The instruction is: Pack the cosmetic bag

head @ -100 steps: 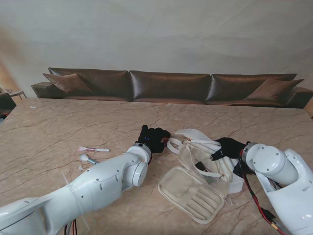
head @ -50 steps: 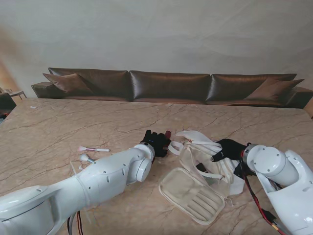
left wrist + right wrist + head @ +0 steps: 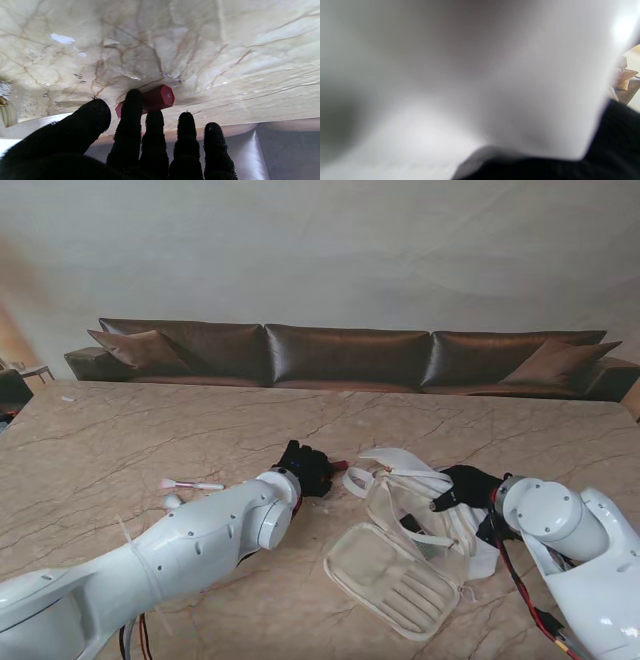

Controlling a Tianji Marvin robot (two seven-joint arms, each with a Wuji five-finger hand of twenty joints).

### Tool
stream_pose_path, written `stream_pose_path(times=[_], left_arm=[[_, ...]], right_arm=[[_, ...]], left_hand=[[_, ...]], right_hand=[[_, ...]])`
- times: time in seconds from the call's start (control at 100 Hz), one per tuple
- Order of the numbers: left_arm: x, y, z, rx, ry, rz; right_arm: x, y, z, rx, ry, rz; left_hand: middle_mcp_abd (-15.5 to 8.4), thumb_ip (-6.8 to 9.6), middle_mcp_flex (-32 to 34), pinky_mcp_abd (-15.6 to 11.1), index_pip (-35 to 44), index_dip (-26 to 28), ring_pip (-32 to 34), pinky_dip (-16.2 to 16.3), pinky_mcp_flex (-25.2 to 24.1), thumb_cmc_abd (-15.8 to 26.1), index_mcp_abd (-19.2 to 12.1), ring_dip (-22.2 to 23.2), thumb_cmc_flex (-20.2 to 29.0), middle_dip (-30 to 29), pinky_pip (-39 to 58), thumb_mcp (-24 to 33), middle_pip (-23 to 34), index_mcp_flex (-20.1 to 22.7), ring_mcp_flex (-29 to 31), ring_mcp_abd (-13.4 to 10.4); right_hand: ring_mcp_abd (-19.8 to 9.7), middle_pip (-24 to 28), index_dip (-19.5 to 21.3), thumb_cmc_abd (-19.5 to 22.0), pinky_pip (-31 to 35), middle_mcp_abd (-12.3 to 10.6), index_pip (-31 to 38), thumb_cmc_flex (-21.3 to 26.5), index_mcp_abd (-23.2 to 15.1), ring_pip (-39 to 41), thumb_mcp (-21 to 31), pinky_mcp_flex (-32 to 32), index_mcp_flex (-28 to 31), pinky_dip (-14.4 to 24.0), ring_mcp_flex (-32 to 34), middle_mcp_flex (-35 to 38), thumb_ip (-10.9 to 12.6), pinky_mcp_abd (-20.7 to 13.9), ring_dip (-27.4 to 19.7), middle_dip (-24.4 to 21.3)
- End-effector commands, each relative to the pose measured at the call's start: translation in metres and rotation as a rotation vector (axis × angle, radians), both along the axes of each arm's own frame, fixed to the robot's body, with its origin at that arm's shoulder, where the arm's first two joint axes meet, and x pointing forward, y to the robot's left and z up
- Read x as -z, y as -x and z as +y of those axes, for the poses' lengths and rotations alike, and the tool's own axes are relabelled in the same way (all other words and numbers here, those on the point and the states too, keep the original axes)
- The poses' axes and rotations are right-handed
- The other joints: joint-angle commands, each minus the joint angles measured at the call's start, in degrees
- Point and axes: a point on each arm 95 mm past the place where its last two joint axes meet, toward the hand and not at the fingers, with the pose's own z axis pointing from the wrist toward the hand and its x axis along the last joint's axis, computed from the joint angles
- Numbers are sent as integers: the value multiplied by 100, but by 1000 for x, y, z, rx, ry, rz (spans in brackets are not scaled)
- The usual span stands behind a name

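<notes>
An open cream cosmetics bag (image 3: pixel 425 520) lies on the marble table, with its flap of brush slots (image 3: pixel 392 577) spread out toward me. My right hand (image 3: pixel 468 481), in a black glove, grips the bag's right rim; white fabric (image 3: pixel 470 87) fills the right wrist view. A red lipstick (image 3: pixel 340 465) is just left of the bag. My left hand (image 3: pixel 304 468) holds it. In the left wrist view the fingers hold the lipstick (image 3: pixel 156 98).
A pink-tipped makeup brush (image 3: pixel 193 484) and a second small brush (image 3: pixel 172 502) lie on the table left of my left arm. A brown sofa (image 3: pixel 350 355) runs along the table's far edge.
My left hand has come down a little. The lipstick, which showed higher at its fingertips half a second ago, is still held in the hand's fingers. The right hand has stayed on the bag.
</notes>
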Motion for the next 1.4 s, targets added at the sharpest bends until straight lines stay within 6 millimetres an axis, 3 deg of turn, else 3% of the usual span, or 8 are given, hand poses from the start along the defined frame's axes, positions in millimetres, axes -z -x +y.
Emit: stream_pose_path(times=[0.0, 0.22, 0.36, 0.53, 0.67, 0.79, 0.97, 1.39], left_arm=[[11, 5, 17, 2, -32, 12], [14, 16, 35, 54, -35, -15], [11, 19, 37, 70, 19, -76], [5, 22, 36, 61, 95, -122], [3, 21, 32, 22, 135, -137], [4, 19, 28, 20, 128, -115], [9, 12, 20, 19, 86, -110], [26, -3, 8, -35, 42, -91]], right_arm=[[-4, -2, 5, -10, -10, -14], [-4, -2, 7, -7, -13, -21], [-5, -3, 8, -9, -15, -24], [-6, -3, 8, -9, -14, -30], [-6, -2, 8, -10, -13, -29], [-5, -2, 8, -11, -14, -27], [-5, -2, 9, -11, -18, -26], [-5, -4, 9, -16, -26, -18]], left_hand=[[-263, -26, 371, -115, 378, 199, 70, 7, -17, 44, 77, 40, -75, 199, 110, 180, 252, 253, 125, -113], [-285, -878, -173, -197, 1733, 838, -124, -201, -35, -787, -1587, -131, 926, 132, -390, -228, 130, -433, -232, -202], [177, -862, -399, -136, 2435, 1304, -316, -240, -70, -1211, -2064, -421, 796, -92, -1008, 284, 87, -1117, -530, -68], [-35, -330, -440, -109, 2690, 1977, -274, 78, -89, -1247, -1928, -648, -136, -87, -1258, 1243, 317, -2018, -531, -1], [-448, -208, -771, -169, 2549, 2177, -78, 115, -73, -1312, -783, -499, -489, 319, -1293, 1230, 690, -3100, -544, -141], [-354, -209, -1308, -199, -907, 139, -108, 107, -102, -1293, -14, -451, -578, 316, -1618, 1010, 632, -2999, -740, -108], [-190, -252, -1295, -175, -685, -120, -86, 330, -178, -1403, 642, -365, -644, 492, -1915, 1018, 694, -2858, -998, -70], [-160, -380, -904, -30, 1818, 946, 14, 880, -167, -1780, -845, -239, -354, 770, -2027, 1322, 723, -979, -862, 36]], right_hand=[[-264, 285, 185, 469, 512, -101, 312, 538, -1129, 613, 669, 280, 500, -3, 423, 347, 174, -34, 138, 44], [-250, 274, 168, 500, 509, -91, 299, 553, -1114, 593, 639, 266, 490, -4, 421, 324, 178, -33, 128, 42], [-235, 262, 180, 517, 503, -85, 311, 567, -1102, 579, 623, 243, 491, -3, 418, 309, 184, -29, 122, 37], [-236, 264, 201, 525, 502, -74, 319, 578, -1105, 574, 612, 242, 493, -1, 420, 314, 190, -26, 120, 37], [-242, 265, 205, 520, 502, -80, 313, 575, -1114, 573, 612, 242, 496, 1, 420, 314, 190, -26, 121, 37], [-242, 266, 211, 524, 501, -85, 306, 571, -1129, 573, 610, 242, 494, 2, 420, 314, 192, -26, 122, 36], [-241, 260, 212, 534, 498, -97, 295, 564, -1128, 548, 596, 234, 476, 3, 416, 303, 187, -27, 113, 33], [-247, 258, 200, 545, 494, -107, 291, 561, -1133, 532, 576, 223, 467, 9, 420, 294, 188, -31, 109, 41]])
